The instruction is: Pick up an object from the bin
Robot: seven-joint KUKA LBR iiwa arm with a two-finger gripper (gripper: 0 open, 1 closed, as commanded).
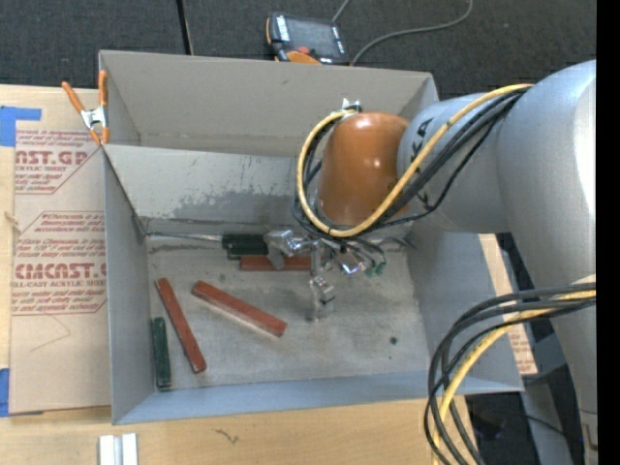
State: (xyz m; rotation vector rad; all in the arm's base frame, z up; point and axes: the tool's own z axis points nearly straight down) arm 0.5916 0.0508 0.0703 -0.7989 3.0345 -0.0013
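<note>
My gripper (321, 294) hangs below the arm's wrist over the bin floor, right of the middle, with bare floor under its tip. A reddish-brown flat bar (238, 309) lies slanted just to its left, apart from it. A short black piece (244, 244) and a small reddish-brown piece (258, 263) lie by the back wall, up and left of the gripper, partly hidden by the wrist's metal parts.
A second reddish-brown bar (181, 325) and a dark green bar (159, 354) lie near the bin's front left corner. The arm and its cables cover the bin's right side and back right corner.
</note>
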